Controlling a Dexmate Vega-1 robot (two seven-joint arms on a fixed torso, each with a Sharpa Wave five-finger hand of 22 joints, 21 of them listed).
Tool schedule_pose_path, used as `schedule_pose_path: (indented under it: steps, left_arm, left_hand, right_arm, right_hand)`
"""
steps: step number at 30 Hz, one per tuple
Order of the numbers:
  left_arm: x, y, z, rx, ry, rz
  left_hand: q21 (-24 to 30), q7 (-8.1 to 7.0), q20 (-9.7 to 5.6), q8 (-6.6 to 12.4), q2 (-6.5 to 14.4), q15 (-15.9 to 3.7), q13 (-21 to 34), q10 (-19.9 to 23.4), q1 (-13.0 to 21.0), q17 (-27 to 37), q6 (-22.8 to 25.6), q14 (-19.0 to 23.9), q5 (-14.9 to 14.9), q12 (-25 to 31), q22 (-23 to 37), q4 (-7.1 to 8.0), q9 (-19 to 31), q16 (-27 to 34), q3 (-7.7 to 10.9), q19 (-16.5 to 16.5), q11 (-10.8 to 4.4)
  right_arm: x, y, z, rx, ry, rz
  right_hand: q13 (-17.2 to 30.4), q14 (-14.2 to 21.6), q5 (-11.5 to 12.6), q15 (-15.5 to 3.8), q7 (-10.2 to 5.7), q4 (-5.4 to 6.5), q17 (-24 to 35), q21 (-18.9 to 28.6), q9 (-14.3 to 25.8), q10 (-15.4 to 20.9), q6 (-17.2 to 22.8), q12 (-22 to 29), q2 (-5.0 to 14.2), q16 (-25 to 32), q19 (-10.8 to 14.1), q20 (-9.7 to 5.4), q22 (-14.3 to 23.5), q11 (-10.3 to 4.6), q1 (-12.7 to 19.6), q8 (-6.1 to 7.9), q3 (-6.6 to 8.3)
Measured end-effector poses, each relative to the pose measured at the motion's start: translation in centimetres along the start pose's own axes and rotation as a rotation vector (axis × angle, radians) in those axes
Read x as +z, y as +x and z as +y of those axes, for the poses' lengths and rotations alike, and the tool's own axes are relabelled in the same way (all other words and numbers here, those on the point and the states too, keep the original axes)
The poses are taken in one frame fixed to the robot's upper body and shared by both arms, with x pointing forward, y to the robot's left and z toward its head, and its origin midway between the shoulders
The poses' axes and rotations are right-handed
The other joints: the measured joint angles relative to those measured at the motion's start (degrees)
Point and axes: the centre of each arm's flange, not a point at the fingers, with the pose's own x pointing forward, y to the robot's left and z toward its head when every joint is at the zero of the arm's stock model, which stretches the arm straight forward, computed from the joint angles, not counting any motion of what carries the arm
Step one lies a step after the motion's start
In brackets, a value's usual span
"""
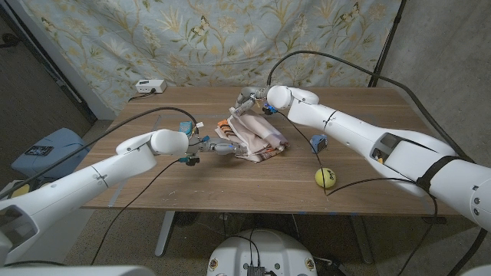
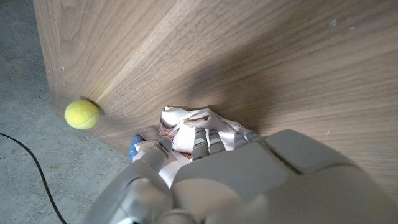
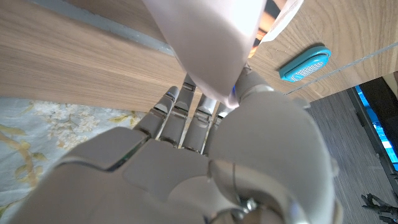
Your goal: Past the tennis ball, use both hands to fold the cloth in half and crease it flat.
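Nearest the head camera, both white arms come in from the bottom corners and reach toward the cloth, a rumpled heap of pink, white and orange fabric at about the middle of the wooden bench. With the cloth as the clock's centre and twelve at the far edge, the left hand comes in from nine o'clock, its fingers laid onto the near edge of the fabric; the left wrist view shows them pressed into the folds, but whether they pinch any of it I cannot tell. The right hand hangs over the far side at about twelve o'clock, and a flap of the cloth rises up to it. In the right wrist view a pale strip of fabric runs up from between its curled fingers, so that hand grips the cloth.

The tennis ball lies at about four o'clock, well apart from the cloth, close to the near edge. A small blue object sits between ball and cloth under the right forearm. A white box rests at the far left corner, at ten o'clock.
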Motion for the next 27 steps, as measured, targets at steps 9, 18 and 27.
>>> schedule_pose_path:
  steps: [9, 18, 27]
  left_arm:
    - [0.0, 0.0, -0.1, 0.003, -0.001, 0.001]
    - [0.0, 0.1, -0.1, 0.006, 0.001, -0.004]
    - [-0.2, 0.3, -0.1, 0.010, 0.001, -0.013]
  left_hand:
    - [0.00, 0.00, 0.00, 0.00, 0.00, 0.00, 0.02, 0.00, 0.00, 0.01, 0.00, 0.00, 0.00, 0.00, 0.00, -0.16, 0.00, 0.00, -0.16, 0.00, -0.01]
    - [-0.02, 0.01, 0.00, 0.01, 0.00, 0.00, 0.08, -0.01, 0.00, 0.02, 0.01, 0.00, 0.00, 0.00, 0.03, -0.16, 0.01, 0.00, -0.16, 0.00, -0.01]
    - [-0.05, 0.01, -0.01, 0.01, 0.00, 0.00, 0.08, 0.00, 0.00, 0.01, 0.01, -0.01, 0.00, 0.00, 0.03, -0.32, 0.01, 0.00, -0.32, 0.00, -0.01]
  right_arm:
    - [0.9, -0.1, 0.6, 0.021, 0.001, 0.011]
    - [2.1, 0.1, 1.1, 0.037, -0.002, 0.011]
    - [3.3, 0.8, 1.6, 0.056, -0.007, 0.006]
  right_hand:
    - [-0.24, 0.00, -0.11, 0.00, 0.44, 0.00, 0.16, 0.00, 0.00, 0.20, -0.01, -0.15, 0.18, 0.00, -0.32, 0.31, 0.00, 0.41, 0.63, -0.38, 0.00]
    - [-0.47, 0.00, 0.09, 0.00, 1.02, 0.07, 0.00, 0.00, -0.01, 0.00, -0.21, -0.15, 0.30, -0.54, -0.20, 1.03, 0.00, 0.83, 0.75, -0.38, -0.07]
    - [-1.43, -0.13, 0.11, 0.12, 2.59, 1.00, -1.03, 0.00, -0.04, -1.46, -1.78, -1.14, 0.59, -1.71, -0.10, 1.57, 0.00, 2.24, 0.35, -1.68, -1.00]
